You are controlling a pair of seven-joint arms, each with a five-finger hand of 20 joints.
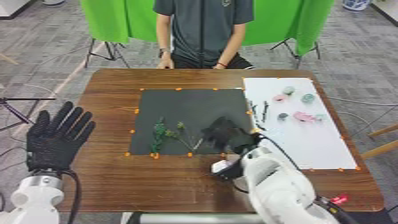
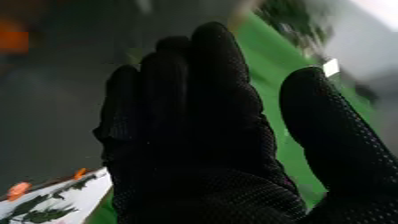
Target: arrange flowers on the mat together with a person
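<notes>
My right hand (image 1: 226,134) is over the lower right part of the dark mat (image 1: 191,107); in the right wrist view the same hand (image 2: 195,130) has straight fingers and the thumb held apart. Left of it on the mat lie a leafy green stem (image 1: 158,135) and a thinner branching sprig (image 1: 182,134). The white sheet (image 1: 311,142) beside the mat holds dark stems (image 1: 258,112), a pink flower (image 1: 304,117) and several small pink and pale green blooms. My left hand (image 1: 62,135) is open at the table's left edge, palm flat, fingers spread.
Orange markers line the edges of the mat and sheet on the brown table (image 1: 107,175). A small red item (image 1: 339,198) lies at the table's near right corner. Green cloth (image 1: 298,22) hangs behind the table, and a wooden chair part stands at the right.
</notes>
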